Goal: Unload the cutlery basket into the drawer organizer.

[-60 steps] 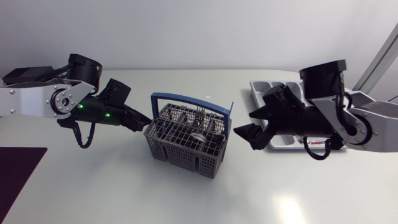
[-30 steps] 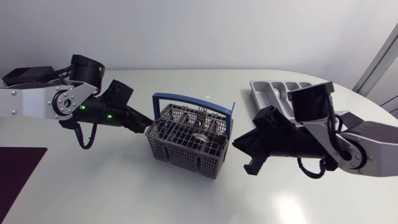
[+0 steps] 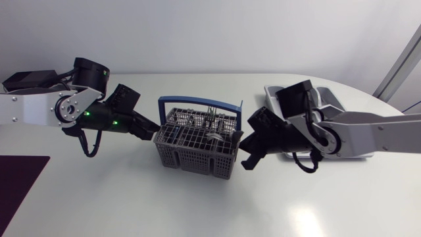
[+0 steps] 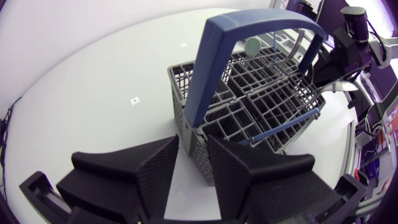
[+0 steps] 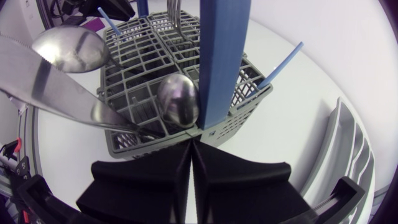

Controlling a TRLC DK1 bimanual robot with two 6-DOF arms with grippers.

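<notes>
Head camera above table, looking down; wrist cameras close, facing shared basket from opposite ends

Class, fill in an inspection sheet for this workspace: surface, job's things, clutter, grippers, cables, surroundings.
Surface: white table.
Job's things: cutlery basket mid-table, blue handle upright, holding spoons and a knife; drawer organizer behind the right arm.
Clutter: dark mat at the table's left edge.
Grippers: left gripper shut on the basket's wall; right gripper shut at the opposite rim, nothing visible between its fingers.
Cables: black loop under the left arm; second loop under the right arm.
Surroundings: white wall behind, metal post at right, equipment beyond the table.
</notes>
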